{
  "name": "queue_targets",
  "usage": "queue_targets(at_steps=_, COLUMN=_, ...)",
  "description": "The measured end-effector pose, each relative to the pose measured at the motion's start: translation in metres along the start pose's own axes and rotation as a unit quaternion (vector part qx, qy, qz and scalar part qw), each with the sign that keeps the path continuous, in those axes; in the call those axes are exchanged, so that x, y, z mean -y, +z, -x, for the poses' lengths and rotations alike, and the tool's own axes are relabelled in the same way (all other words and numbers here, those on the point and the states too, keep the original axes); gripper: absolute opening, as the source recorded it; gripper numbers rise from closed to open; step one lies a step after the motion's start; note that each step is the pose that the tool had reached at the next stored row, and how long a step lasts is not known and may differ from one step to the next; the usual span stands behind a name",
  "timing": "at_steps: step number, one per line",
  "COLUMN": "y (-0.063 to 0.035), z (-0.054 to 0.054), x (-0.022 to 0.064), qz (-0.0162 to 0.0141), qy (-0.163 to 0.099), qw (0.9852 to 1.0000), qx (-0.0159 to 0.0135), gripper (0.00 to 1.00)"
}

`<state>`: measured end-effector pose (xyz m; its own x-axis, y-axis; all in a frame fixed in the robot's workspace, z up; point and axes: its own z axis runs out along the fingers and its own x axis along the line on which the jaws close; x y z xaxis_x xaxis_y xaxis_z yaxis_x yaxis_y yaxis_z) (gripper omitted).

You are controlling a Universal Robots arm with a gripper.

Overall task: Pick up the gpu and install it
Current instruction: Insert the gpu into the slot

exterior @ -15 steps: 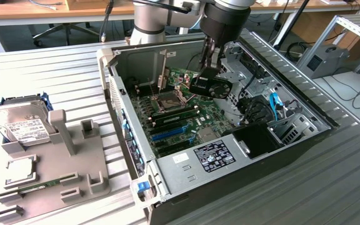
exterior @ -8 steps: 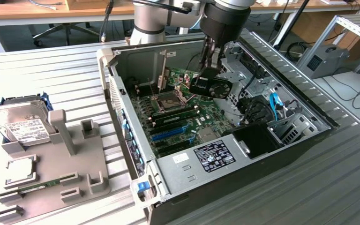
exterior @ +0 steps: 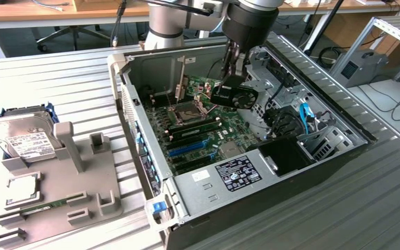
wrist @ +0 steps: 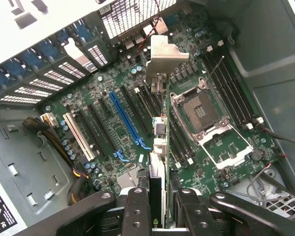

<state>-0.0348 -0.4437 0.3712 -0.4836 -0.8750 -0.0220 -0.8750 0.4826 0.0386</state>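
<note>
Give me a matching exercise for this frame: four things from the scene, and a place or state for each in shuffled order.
Things:
1. gpu
2. hard drive
3. CPU socket
4. long blue slot

Places or states:
A. empty, on the motherboard
B. held edge-on in the gripper above the motherboard
C. in the grey holder outside the case
D. open, latch raised

Pairs: 1-B, 2-C, 3-D, 4-A

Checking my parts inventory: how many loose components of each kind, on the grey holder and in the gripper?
hard drive: 1
square silver chip: 1
RAM stick: 1
gpu, in the gripper: 1
total: 4
</note>
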Motion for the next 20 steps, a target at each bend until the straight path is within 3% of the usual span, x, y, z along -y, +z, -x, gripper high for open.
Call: queue_targets(at_steps=20, y=0.0001, z=0.0002, x=0.0003, qz=0.0003, qy=-0.015, qw=0.9999, qx=-0.0006, gripper=0.26)
